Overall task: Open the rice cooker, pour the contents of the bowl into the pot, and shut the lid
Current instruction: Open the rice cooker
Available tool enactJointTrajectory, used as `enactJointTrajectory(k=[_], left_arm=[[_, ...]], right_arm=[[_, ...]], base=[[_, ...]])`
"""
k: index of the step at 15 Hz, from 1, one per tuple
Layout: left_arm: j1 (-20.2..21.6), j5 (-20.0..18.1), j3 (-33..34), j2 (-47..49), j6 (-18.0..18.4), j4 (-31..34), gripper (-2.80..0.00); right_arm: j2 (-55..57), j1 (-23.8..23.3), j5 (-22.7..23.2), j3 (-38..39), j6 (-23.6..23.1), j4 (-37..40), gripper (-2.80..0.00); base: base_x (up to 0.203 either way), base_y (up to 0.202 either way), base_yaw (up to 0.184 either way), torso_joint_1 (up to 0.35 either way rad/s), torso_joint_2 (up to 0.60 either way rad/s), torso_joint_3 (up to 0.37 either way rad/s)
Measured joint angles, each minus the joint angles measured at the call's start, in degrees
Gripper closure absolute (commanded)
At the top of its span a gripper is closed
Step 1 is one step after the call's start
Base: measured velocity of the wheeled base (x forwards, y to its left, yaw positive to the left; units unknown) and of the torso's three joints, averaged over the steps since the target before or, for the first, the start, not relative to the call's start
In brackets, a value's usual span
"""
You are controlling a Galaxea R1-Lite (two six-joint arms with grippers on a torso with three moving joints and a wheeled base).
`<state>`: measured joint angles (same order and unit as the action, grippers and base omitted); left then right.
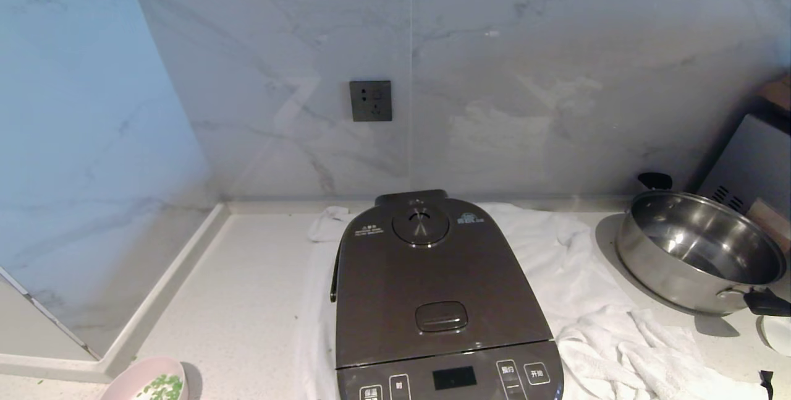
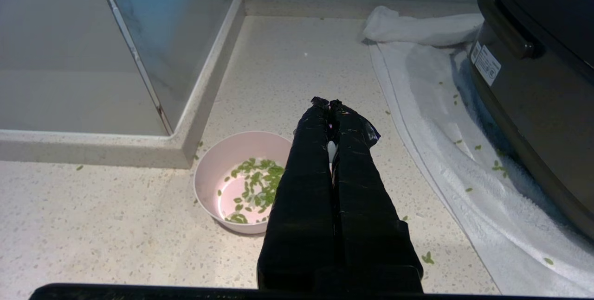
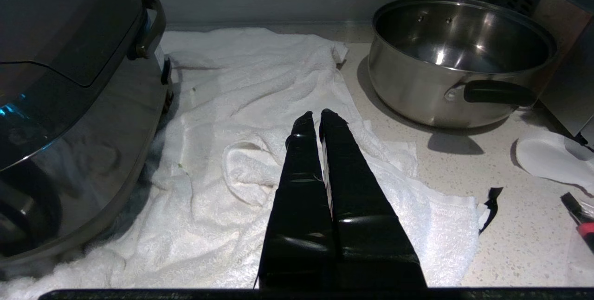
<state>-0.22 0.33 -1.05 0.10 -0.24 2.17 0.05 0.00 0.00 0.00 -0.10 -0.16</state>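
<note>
Both pincers hang shut and empty over the tabletop (image 2: 116, 226). Just left of the left pincer (image 2: 329, 102) sits the bowl (image 2: 218, 172), contents (image 2: 257, 186) inside, some bits strewn about. Between the pincers stands the cooker (image 1: 432, 276), lid (image 1: 426, 270) down, on a towel (image 3: 260, 86). Beyond the right pincer (image 3: 313, 113), to its right, a steel pot (image 3: 459, 59).

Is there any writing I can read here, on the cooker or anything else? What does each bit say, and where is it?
"开始": button at the right of the rice cooker front panel.
"预约": button beside it, only just legible.
Two more button labels at the panel's left: too small to read.
Small print and a logo around the lid steam vent: blurred.
White sticker on the cooker's side: unreadable.
Display: dark, no digits.
</note>
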Motion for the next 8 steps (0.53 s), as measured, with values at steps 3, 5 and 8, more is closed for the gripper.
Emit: enactJointTrajectory(k=[3,5,8], left_arm=[[0.00,-0.04,0.00,0.00,0.04,-0.05,0.00],[0.04,-0.11,-0.02,0.00,0.09,-0.02,0.00],[0.01,-0.11,-0.07,0.00,0.04,-0.02,0.00]], right_arm=[[0.00,0.00,0.00,0.00,0.05,0.01,0.00],[0.00,0.00,-0.02,0.00,0.09,0.01,0.00],[0.00,0.00,0.00,0.00,0.10,0.05,0.00]], base=[[0.000,0.000,0.000,0.000,0.00,0.000],[0.000,0.000,0.000,0.000,0.00,0.000],[0.000,0.000,0.000,0.000,0.00,0.000]])
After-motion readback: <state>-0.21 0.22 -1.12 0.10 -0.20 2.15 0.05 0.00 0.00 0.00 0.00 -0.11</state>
